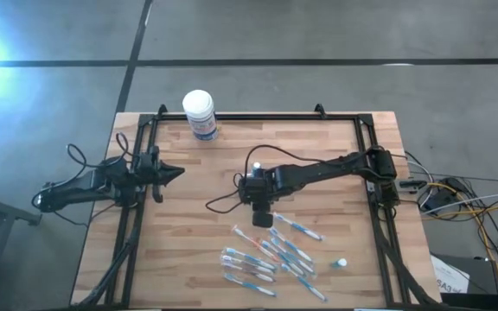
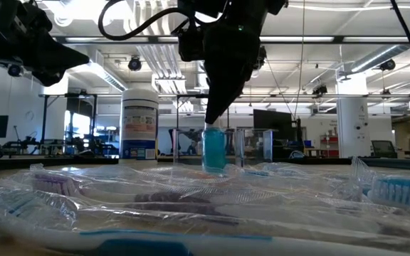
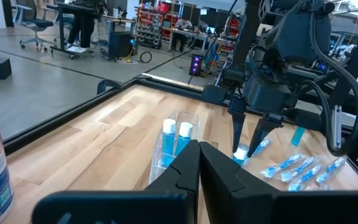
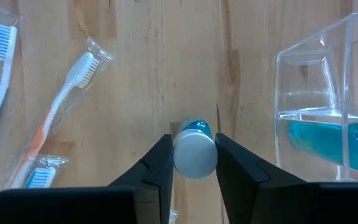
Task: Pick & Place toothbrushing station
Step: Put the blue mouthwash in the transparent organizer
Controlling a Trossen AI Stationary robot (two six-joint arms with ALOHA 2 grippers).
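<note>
right gripper (image 4: pixel 192 163) at table centre, pointing down, fingers clamped on small teal tube with white cap (image 4: pixel 194 149) standing upright on wood. clear plastic cup (image 4: pixel 328 106) just beside it, holding what we take to be two more teal tubes; contents blurred. wrapped toothbrushes (image 1: pixel 266 255) scattered near front edge of table (image 1: pixel 188 225); one tiny white-capped piece (image 1: pixel 341 262) lies apart. left gripper (image 1: pixel 173 174) waits at left side, fingers together, empty. white-lidded tub (image 1: pixel 200 114) at back edge.

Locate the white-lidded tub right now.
In the high view the white-lidded tub stands upright at the table's far edge, left of centre, well apart from the toothbrushes.
</note>
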